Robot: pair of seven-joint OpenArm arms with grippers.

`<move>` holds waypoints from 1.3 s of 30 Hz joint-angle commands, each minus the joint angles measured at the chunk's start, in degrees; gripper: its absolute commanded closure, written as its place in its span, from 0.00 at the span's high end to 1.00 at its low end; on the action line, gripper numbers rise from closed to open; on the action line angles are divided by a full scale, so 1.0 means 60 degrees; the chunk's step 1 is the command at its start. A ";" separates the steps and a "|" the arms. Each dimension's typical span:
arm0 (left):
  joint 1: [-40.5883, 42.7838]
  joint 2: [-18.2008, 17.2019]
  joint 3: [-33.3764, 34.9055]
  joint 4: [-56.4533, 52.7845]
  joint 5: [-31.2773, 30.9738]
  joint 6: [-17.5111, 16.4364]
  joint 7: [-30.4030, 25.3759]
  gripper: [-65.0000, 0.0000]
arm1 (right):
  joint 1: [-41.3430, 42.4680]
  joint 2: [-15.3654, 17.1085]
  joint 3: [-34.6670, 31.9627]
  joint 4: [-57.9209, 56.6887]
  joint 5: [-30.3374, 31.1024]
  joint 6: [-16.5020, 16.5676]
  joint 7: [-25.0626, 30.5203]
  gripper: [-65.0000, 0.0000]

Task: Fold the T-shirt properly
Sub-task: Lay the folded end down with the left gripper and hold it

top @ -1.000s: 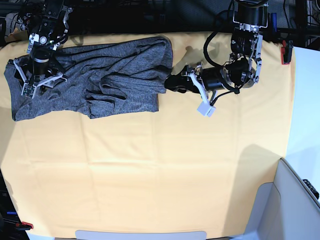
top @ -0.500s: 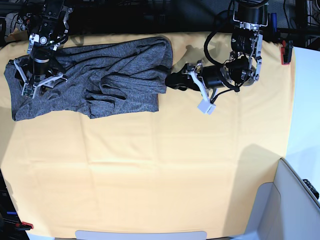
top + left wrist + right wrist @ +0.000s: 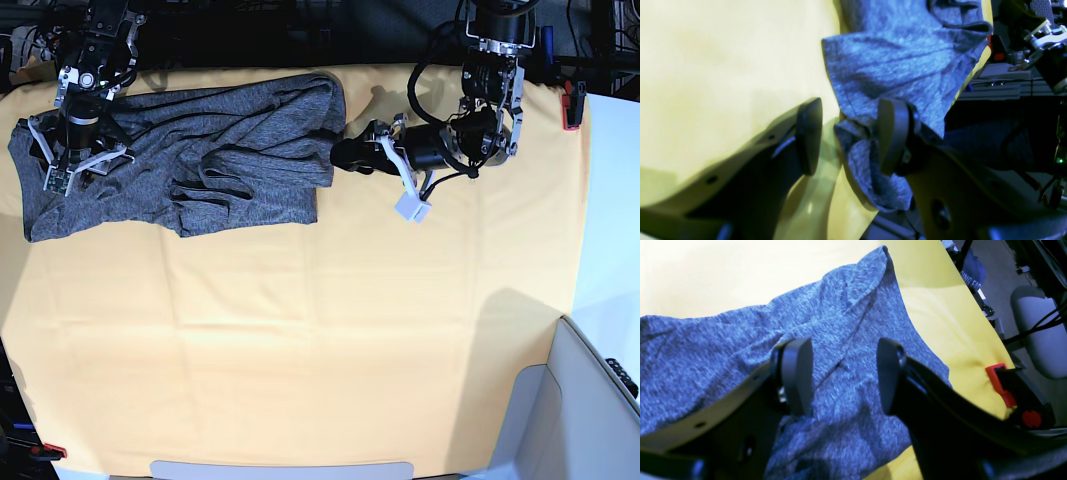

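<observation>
Grey heathered T-shirt (image 3: 190,160) lies crumpled along the far edge of the tabletop, on the yellow-orange cloth (image 3: 300,330). Left tool (image 3: 848,136) is partly open at the shirt's right-hand edge in the base view; a bunched fold sits between its pads, not clamped. Right tool (image 3: 840,373) is also partly open, hovering over the shirt's other end, gripping nothing.

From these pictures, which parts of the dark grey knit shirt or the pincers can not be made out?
- Base view: the heathered dark grey knit shirt is partly covered at its far-left part by the right pincer.
- Left wrist view: the shirt edge passes behind a finger; contact unclear.
- Right wrist view: the shirt runs off the left edge.
</observation>
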 commanded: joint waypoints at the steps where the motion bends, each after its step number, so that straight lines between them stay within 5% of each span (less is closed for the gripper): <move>1: -0.0118 -0.0060 -0.0031 0.0133 -0.0202 -0.0077 -0.0116 0.39 | 0.0020 0.0067 0.0021 0.0176 -0.0052 -0.0064 0.0268 0.47; 17: -0.0001 -0.0060 -0.0002 -0.0013 -0.0202 -0.0077 -0.0116 0.42 | -0.0097 0.0067 0.0021 0.0176 -0.0052 -0.0064 0.0283 0.48; 29: -0.1334 -0.0060 0.0013 -0.1552 -0.0173 -0.0077 -0.0394 0.42 | -0.0170 0.0067 0.0021 0.0176 -0.0052 -0.0064 0.0283 0.48; 39: -0.1114 0.0219 0.0028 -0.1552 0.0707 -0.0077 -0.0394 0.42 | -0.0170 0.0067 0.0021 0.0176 -0.0052 -0.0064 0.0283 0.48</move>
